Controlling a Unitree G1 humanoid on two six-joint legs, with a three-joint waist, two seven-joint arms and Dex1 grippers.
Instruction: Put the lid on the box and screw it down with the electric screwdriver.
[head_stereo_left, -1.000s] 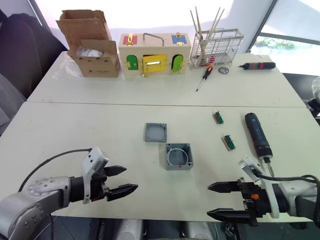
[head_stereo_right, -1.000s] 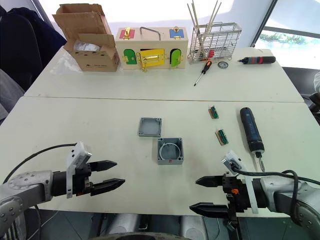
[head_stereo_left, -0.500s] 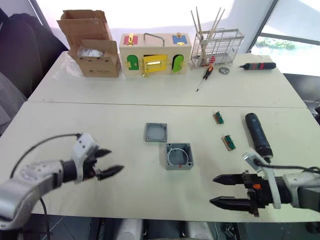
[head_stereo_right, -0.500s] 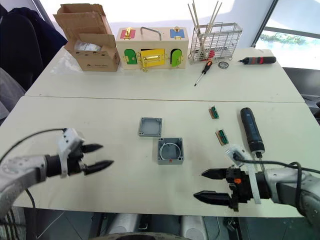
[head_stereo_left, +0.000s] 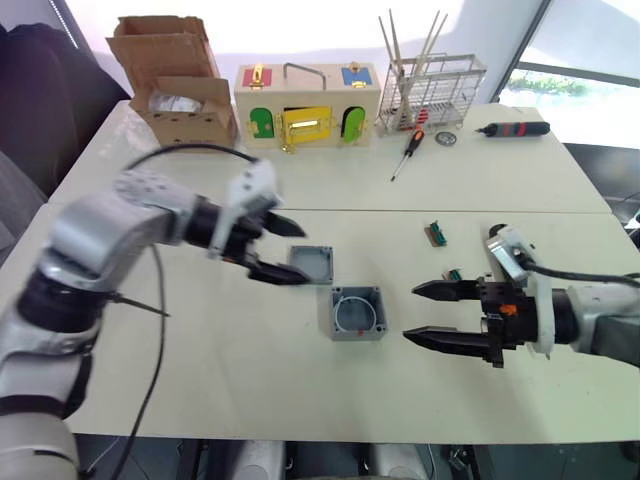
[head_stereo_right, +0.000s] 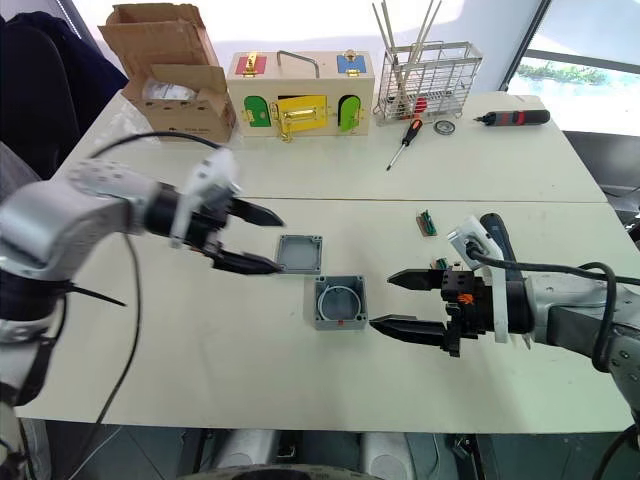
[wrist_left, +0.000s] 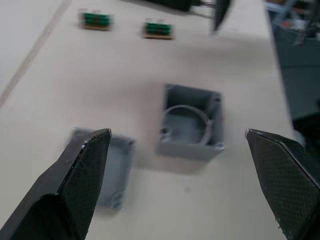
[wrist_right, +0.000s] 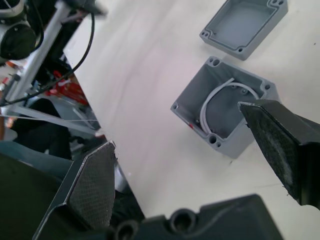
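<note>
Left eye view: left gripper (head_stereo_left: 288, 252), fingers spread, hovered near the flat square grey plastic lid (head_stereo_left: 311, 265); best pinched by opposite rims. Right gripper (head_stereo_left: 430, 313) was open too.

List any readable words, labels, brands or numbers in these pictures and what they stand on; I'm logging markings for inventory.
None can be read.
cardboard carton: faint marks on its front, too small to read.
wooden box: coloured doors and latches, no text visible.
box: a small red mark on its side, not legible as a sign.
lid: plain grey, no marking seen.
</note>
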